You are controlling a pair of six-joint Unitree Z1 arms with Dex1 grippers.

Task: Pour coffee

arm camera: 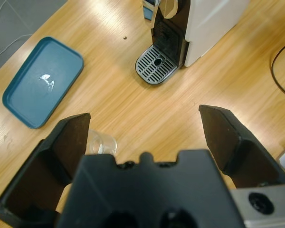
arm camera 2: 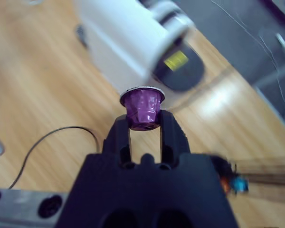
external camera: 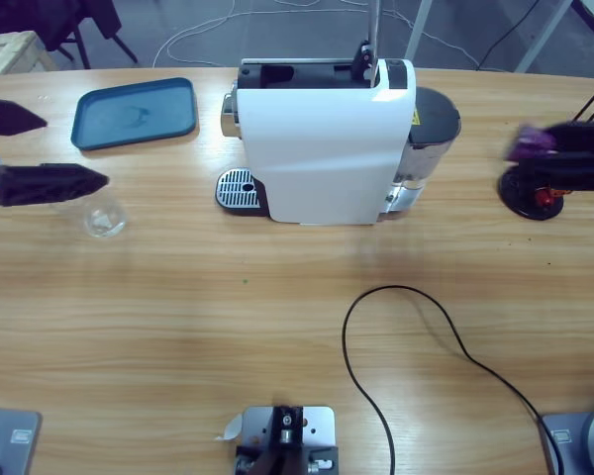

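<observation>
Your right end effector pinches the purple capsule by its base, the left end effector gapes over the glass; a jolt could drop it

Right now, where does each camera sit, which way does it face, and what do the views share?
High view: fixed overhead, looking down on the table; left tool and right tool enter from the sides.
Left wrist view: looks along the open left tool at the clear cup, blue tray and coffee machine.
Right wrist view: looks along the right tool, shut on a purple capsule.
All three share the machine.
</observation>
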